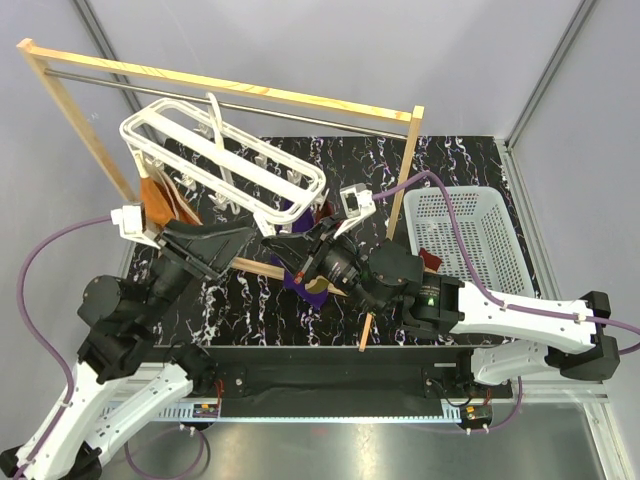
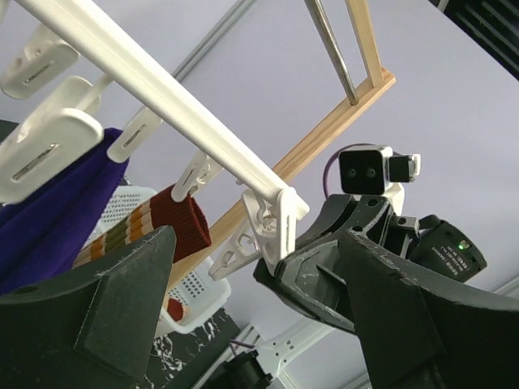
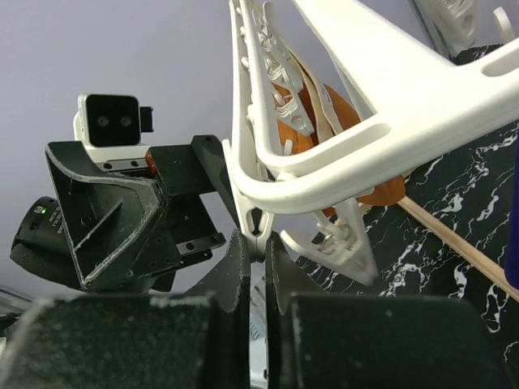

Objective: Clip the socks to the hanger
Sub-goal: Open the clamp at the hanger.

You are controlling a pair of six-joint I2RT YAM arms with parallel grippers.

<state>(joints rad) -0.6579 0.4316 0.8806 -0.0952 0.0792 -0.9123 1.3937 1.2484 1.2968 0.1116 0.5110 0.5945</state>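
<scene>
The large white plastic drying hanger [image 2: 146, 77] hangs above the black marbled worktop [image 1: 460, 160]. At the hanger's corner, the right hand [image 3: 255, 243] is pinched nearly closed on a small white clip peg [image 3: 256, 225]. The left hand [image 2: 255, 243] is spread wide around that same corner, holding nothing. One maroon, mustard and green striped knitted sock [image 2: 182, 223] dangles under the hanger's rail, beside the left hand's finger [image 2: 122, 292]. I cannot tell whether it is clipped.

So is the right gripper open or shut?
Shut. The right gripper has its fingers pinched on a white peg hanging from the hanger.
</scene>
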